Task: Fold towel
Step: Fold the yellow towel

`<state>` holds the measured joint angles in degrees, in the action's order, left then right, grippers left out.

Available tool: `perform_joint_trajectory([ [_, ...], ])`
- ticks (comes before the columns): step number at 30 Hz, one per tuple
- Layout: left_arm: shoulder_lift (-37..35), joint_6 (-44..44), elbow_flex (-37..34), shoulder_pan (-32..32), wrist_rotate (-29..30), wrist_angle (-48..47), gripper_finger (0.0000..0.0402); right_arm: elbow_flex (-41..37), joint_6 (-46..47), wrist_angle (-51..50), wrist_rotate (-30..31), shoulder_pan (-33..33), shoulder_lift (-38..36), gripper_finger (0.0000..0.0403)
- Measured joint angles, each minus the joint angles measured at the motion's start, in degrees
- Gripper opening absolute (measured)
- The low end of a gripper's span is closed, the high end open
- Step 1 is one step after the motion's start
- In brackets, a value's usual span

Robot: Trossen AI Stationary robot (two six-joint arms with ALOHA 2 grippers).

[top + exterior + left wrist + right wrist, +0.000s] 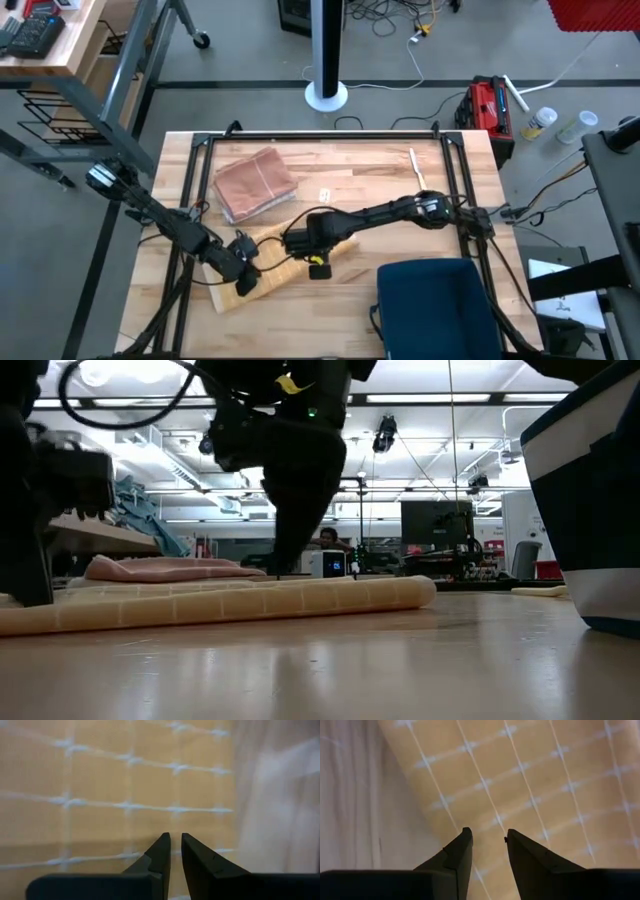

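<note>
Towel (pixel 280 262) before folded cloth (pixel 255 183) (tabletop)

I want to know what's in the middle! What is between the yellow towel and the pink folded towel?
Only bare wooden table shows between the yellow towel and the pink folded towel, a narrow strip seen in the high view.

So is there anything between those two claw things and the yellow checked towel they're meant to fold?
Nothing visible. Both wrist views look straight onto the yellow checked towel past each tool's tips, with no object between. From above, the left tool and right tool sit right over it; the pink folded cloth lies apart, farther back.
</note>
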<state>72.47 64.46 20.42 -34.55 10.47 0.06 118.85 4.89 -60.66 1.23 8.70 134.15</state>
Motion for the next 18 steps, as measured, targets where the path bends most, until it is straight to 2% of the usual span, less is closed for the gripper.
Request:
perform_joint_trajectory([
  [5,0.1,-3.4,3.2,-0.3,0.1,-2.3,0.0036,-0.8,-1.3,4.6,-0.3,1.8,0.0,0.0106],
  [10,0.0,-6.4,5.2,-0.2,4.9,-3.1,0.0039,-0.2,-4.8,9.8,-0.2,2.2,-0.2,0.0100],
  [18,-0.1,-8.4,8.3,0.6,8.2,-3.3,0.0048,-1.3,-11.2,8.5,-0.2,1.5,-6.7,0.0111],
])
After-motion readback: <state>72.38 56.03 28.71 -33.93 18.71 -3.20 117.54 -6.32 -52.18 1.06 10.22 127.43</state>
